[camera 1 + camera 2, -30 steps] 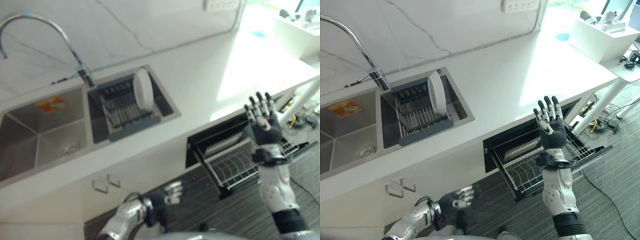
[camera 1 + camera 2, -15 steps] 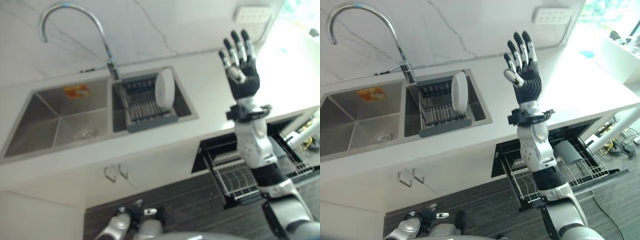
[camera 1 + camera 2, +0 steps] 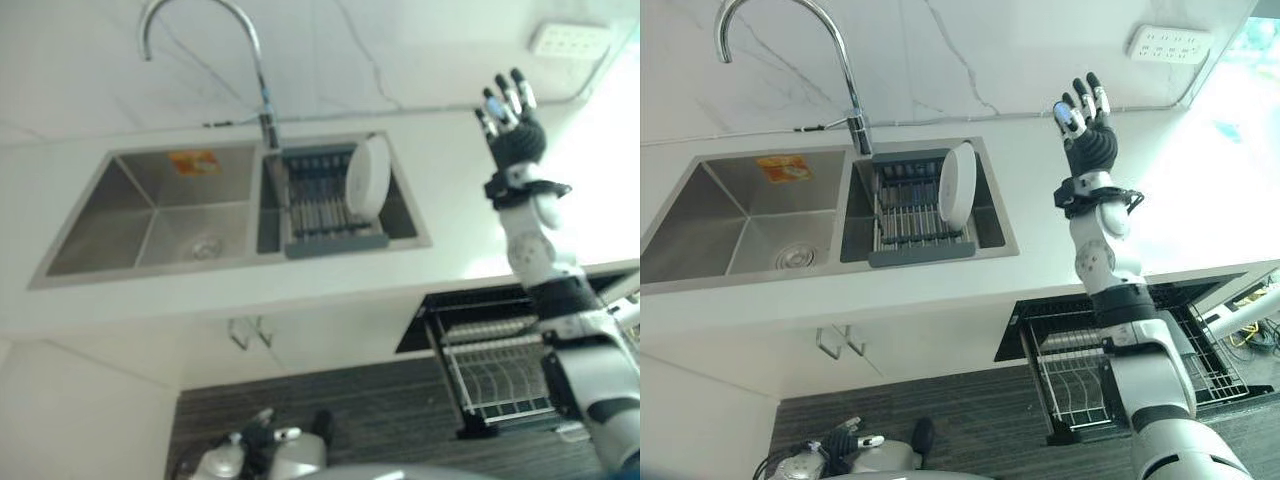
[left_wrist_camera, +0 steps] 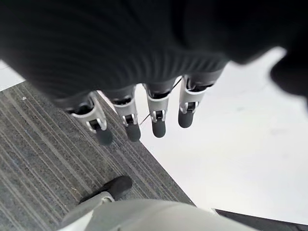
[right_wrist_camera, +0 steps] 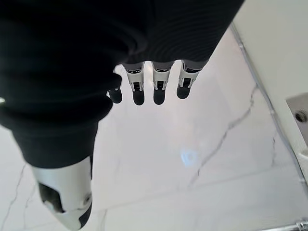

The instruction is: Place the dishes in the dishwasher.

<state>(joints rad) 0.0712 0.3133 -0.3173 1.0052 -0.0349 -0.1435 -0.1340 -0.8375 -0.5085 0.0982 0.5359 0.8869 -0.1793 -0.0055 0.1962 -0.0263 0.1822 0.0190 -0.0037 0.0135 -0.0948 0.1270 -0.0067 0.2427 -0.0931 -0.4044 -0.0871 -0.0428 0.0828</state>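
A white plate [image 3: 960, 185] stands on edge in a grey dish rack [image 3: 902, 218] inside the right basin of the sink. My right hand [image 3: 1090, 140] is raised above the white counter [image 3: 1200, 200], to the right of the sink and close to the marble wall. Its fingers [image 5: 159, 89] are straight and hold nothing. Below the counter the dishwasher's wire rack [image 3: 1075, 375] is pulled out. My left hand [image 3: 840, 442] hangs low near the floor, its fingers [image 4: 156, 120] straight and empty.
A tall curved faucet [image 3: 845, 70] rises between the two basins. The left basin [image 3: 740, 215] has a drain and an orange sticker. A wall socket [image 3: 1170, 42] sits on the marble wall at the right. Cabinet handles [image 3: 840, 342] are under the sink.
The camera has swung, shifting the sink toward the middle. My right hand rose from beside the dishwasher rack to above the counter near the wall. My left hand dropped lower.
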